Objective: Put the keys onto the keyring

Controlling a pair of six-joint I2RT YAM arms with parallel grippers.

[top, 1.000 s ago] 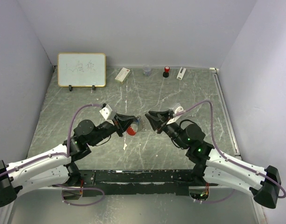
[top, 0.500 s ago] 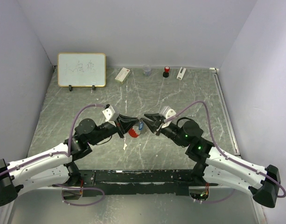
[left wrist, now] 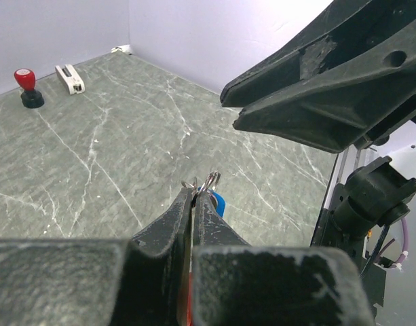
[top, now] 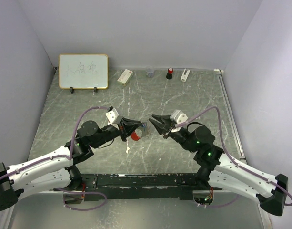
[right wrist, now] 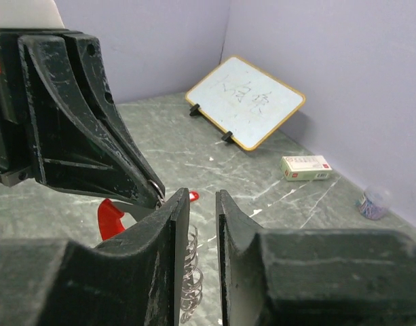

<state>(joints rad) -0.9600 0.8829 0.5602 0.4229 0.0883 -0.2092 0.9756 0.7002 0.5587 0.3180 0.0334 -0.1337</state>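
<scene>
Keyring (left wrist: 209,182) is hanging in mid-air over the middle of the table (top: 193,95), its thin metal ring pinched at the tips of the left gripper (left wrist: 194,193), which is clamping tight on it w/ no gap showing. Red fob (top: 135,137) is dangling below those fingers, and a grey coil (right wrist: 191,272) is showing through the slot btwn the right fingers in the right wrist view. Blue key (left wrist: 218,202) is sitting just beside the ring, right at the left fingertips. Can't tell whether it's threaded on. Right gripper (top: 154,120) is pointing at the left one from the opposite side, tips near the ring but apart from it; its jaws are standing slightly parted w/ nothing gripped btwn them. A red bit (right wrist: 193,196) is peeking out just past the top of one right finger, too small to say if it's the red key. Along the back wall, well apart from both arms, a whiteboard (top: 83,71), a box (top: 125,76), a cup (top: 150,72), a red stamp (top: 169,73) and a white block (top: 185,75) are standing.
</scene>
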